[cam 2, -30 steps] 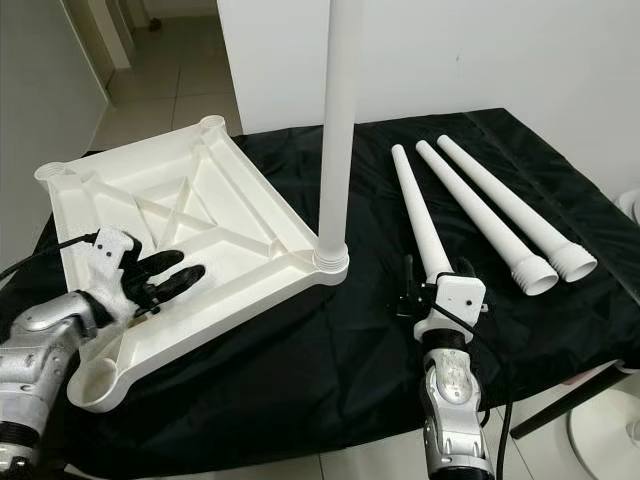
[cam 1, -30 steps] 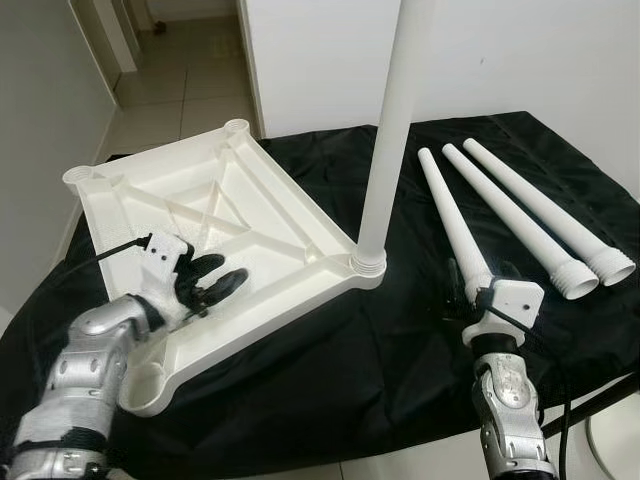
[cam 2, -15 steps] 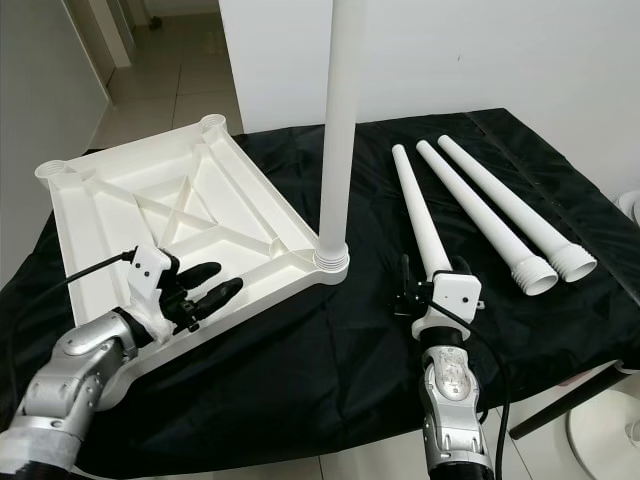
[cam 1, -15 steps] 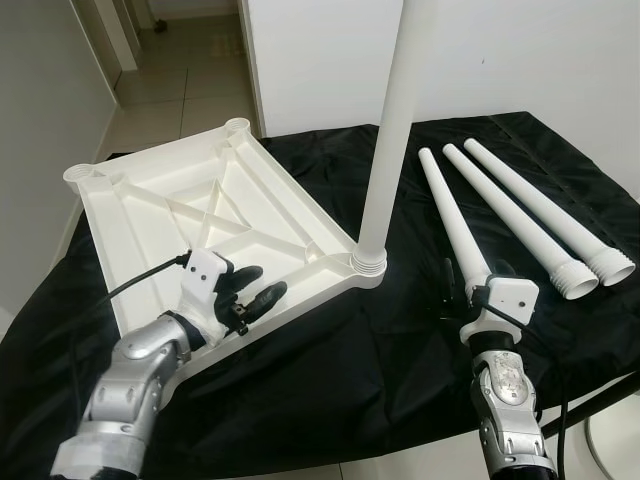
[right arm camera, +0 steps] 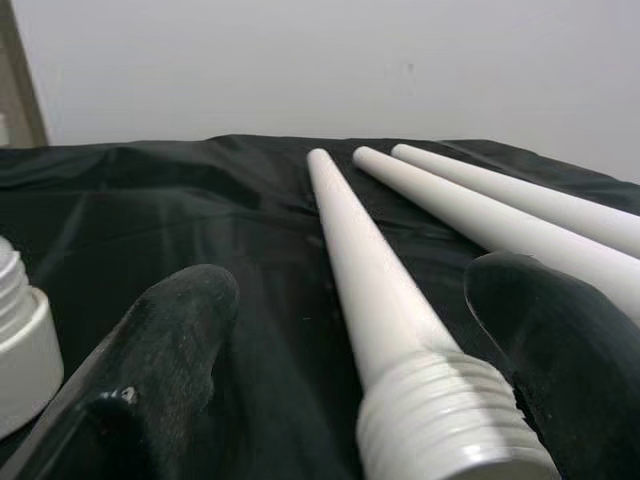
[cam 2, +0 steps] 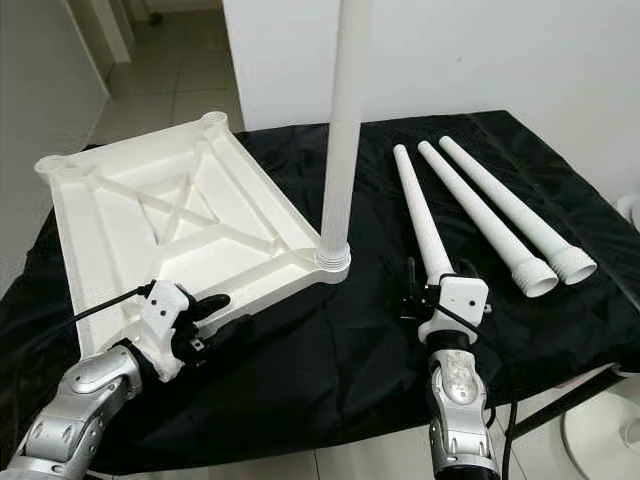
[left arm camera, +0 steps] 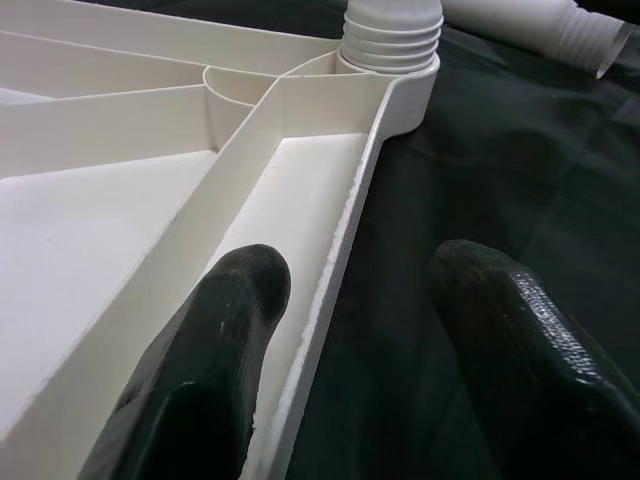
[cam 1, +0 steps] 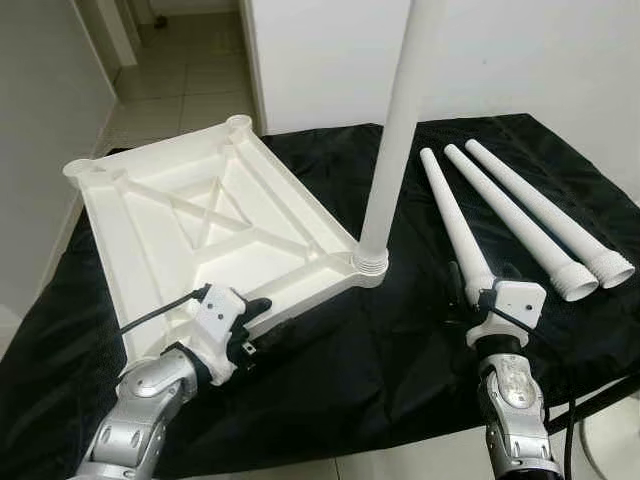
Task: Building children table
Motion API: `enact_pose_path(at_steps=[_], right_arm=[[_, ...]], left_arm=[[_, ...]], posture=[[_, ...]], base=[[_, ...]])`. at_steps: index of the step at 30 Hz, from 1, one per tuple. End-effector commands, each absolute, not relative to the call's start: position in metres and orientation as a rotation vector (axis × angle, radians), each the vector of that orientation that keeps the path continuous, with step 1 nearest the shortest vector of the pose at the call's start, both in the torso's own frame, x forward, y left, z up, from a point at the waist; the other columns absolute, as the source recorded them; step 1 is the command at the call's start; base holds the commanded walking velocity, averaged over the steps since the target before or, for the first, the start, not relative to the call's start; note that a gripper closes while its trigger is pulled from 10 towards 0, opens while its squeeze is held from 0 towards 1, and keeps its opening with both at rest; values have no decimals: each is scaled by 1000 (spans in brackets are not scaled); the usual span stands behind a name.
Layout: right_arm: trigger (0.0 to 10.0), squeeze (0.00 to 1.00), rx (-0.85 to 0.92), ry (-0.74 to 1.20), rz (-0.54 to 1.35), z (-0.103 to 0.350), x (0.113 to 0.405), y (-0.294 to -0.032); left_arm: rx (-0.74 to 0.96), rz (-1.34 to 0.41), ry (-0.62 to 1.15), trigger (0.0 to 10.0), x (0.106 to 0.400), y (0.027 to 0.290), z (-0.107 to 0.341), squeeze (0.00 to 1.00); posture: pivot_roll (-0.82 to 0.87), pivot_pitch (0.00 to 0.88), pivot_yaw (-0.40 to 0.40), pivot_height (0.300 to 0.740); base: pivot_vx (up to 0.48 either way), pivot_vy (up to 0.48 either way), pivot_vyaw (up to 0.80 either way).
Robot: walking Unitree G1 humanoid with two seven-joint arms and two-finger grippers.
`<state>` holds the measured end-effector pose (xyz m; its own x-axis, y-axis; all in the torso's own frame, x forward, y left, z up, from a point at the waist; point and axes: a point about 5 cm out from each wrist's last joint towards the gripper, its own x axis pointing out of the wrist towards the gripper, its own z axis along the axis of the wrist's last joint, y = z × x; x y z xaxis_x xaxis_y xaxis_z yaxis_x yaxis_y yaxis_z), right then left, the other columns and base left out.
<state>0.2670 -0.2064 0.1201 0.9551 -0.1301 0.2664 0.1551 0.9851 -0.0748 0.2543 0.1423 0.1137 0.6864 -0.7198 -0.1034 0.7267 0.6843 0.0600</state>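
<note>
The white tabletop (cam 1: 150, 240) lies upside down on the black cloth. One white leg (cam 1: 395, 130) stands upright, screwed into its near right corner socket (left arm camera: 392, 40). Three loose legs (cam 1: 510, 225) lie side by side to the right. My left gripper (cam 1: 262, 322) is open at the tabletop's near edge and straddles the rim (left arm camera: 340, 250), one finger inside, one outside over the cloth. My right gripper (cam 1: 483, 278) is open on either side of the threaded end (right arm camera: 440, 420) of the nearest loose leg (cam 1: 455, 225), without pinching it.
The black cloth (cam 1: 380, 360) covers the whole work surface and drops off at the near edge. A white wall stands close behind. A tiled hallway floor (cam 1: 190, 80) runs off at the far left. A white rounded object (cam 1: 615, 440) sits low at the near right.
My left gripper has drawn back from over the tabletop's inside to its near rim, which it now straddles. The right gripper has barely moved.
</note>
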Motion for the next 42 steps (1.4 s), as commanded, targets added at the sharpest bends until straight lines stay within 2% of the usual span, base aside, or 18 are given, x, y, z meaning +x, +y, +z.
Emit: enact_pose_path(at_steps=[1,14,16,30,31,32,33,42], right_arm=[[10000,0,-99,-255,-138,117,266,-206],[10000,0,-97,-252,-124,116,268,-203],[10000,0,-99,-249,-121,115,268,-203],[10000,0,-98,-243,-121,113,266,-202],[10000,0,-98,-243,-122,113,266,-202],[10000,0,-99,-243,-123,113,266,-202],[10000,0,-100,-243,-125,113,266,-202],[10000,0,-100,-245,-127,114,266,-203]], left_arm=[[115,-775,92,10000,255,150,109,0],[201,-722,171,10000,257,162,102,0],[233,-715,238,10000,258,166,98,0],[246,-711,314,10000,265,162,97,0],[238,-707,318,9412,265,162,97,0],[242,-700,318,5412,266,162,97,0],[232,-694,317,0,268,161,98,0],[220,-670,314,0,272,148,102,0]], posture=[[-51,13,32,740],[-43,8,28,740],[-42,7,30,740],[-50,3,39,740],[-56,0,42,740],[-56,0,42,740],[-56,0,42,740],[-58,5,44,740]], base=[[0,0,0],[0,0,0],[0,0,0],[0,0,0],[0,0,0],[0,0,0],[0,0,0],[0,0,0]])
